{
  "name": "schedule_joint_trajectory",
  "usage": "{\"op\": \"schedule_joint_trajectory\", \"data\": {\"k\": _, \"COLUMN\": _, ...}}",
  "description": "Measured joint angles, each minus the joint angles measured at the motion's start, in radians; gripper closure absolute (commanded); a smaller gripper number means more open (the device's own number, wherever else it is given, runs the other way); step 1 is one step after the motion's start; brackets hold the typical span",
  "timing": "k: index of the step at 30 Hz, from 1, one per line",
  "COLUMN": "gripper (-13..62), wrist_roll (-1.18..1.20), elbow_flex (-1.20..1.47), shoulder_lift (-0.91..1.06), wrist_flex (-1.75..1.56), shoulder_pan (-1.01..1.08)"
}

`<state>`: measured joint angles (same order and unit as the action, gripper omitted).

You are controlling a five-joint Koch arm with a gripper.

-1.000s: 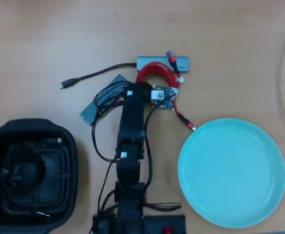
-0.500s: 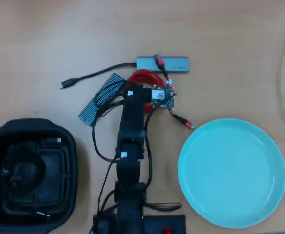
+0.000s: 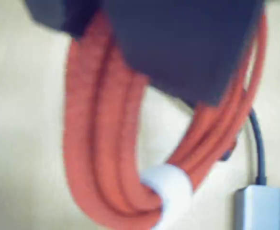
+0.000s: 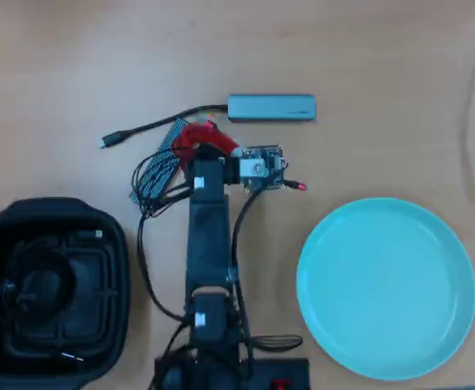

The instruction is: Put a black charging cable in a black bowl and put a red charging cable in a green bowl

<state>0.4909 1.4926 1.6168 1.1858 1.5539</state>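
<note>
Braided red charging cable (image 3: 106, 143), coiled

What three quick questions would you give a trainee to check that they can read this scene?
1. True or false: the green bowl holds nothing yet.
2. In the wrist view, what binds the coil of the red charging cable? A) a white tie B) a blue clip C) nothing
3. Short answer: in the overhead view, which thing lies just above the gripper, toward the picture's top edge?

Key: 1 true. 2 A. 3 the grey hub.
</note>
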Motion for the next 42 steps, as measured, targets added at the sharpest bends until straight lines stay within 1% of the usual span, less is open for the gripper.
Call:
{"op": "schedule_joint_trajectory", "data": {"k": 8, "gripper": 56.0, "wrist_roll": -0.002, "elbow_flex": 0.002, "shoulder_lift": 0.106, "wrist_flex": 0.029, "shoulder_pan": 0.000}}
{"op": "schedule_joint_trajectory", "data": {"k": 14, "gripper": 55.8, "wrist_roll": -0.002, "elbow_flex": 0.032, "shoulder_lift": 0.224, "wrist_flex": 0.029, "shoulder_pan": 0.055}}
{"op": "schedule_joint_trajectory", "data": {"k": 23, "gripper": 55.8, "wrist_roll": -0.003, "elbow_flex": 0.034, "shoulder_lift": 0.307, "wrist_flex": 0.029, "shoulder_pan": 0.092}}
{"op": "schedule_joint_trajectory", "data": {"k": 31, "gripper": 55.7, "wrist_roll": -0.002, "elbow_flex": 0.057, "shoulder_lift": 0.337, "wrist_flex": 0.031, "shoulder_pan": 0.307}}
{"op": "schedule_joint_trajectory", "data": {"k": 42, "gripper": 55.5, "wrist_roll": -0.003, "elbow_flex": 0.061, "shoulder_lift": 0.341, "wrist_flex": 0.031, "shoulder_pan": 0.678}}
